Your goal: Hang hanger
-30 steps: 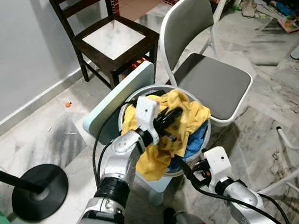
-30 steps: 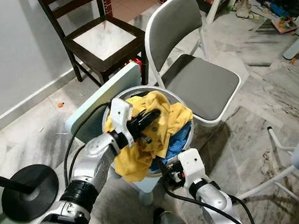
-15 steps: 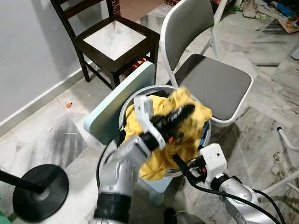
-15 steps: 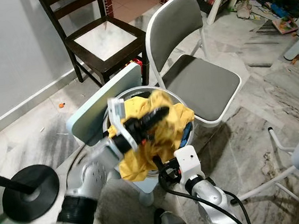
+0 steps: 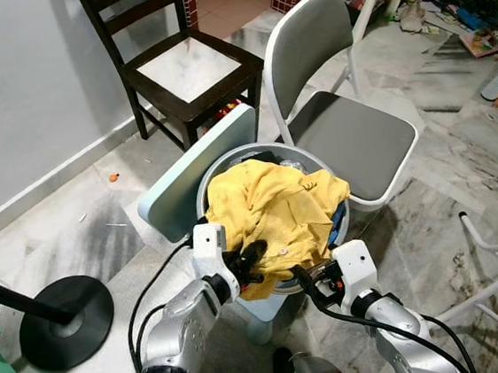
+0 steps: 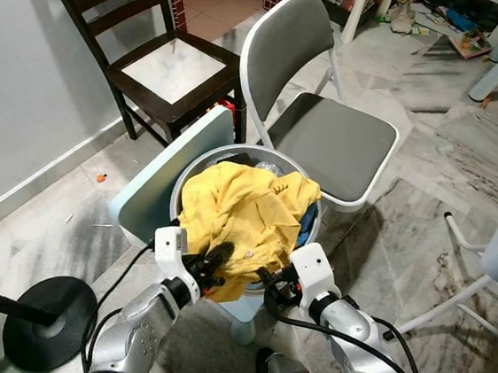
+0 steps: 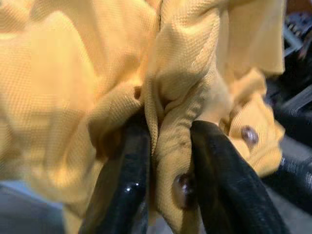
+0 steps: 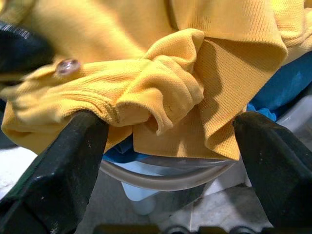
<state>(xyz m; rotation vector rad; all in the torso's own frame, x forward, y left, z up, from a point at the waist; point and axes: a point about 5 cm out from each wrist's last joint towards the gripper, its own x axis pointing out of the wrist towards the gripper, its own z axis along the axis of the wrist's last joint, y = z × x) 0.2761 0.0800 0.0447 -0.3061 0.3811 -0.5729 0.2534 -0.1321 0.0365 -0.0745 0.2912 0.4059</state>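
Left claw: we are pinching the yellow shirt at the bucket's six o'clock; lift slowly. Right claw: spread apart, waiting.

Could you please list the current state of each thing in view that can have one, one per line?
Yellow shirt: crumpled, heaped over the basket.
Blue garment: mostly buried under the shirt.
Laundry basket: full, resting on a stool.
Left end effector: shut on the shirt's buttoned edge.
Right end effector: open, at the shirt's hanging edge.
Folding chair: unfolded, seat bare.
Wooden chair: upright, seat bare.
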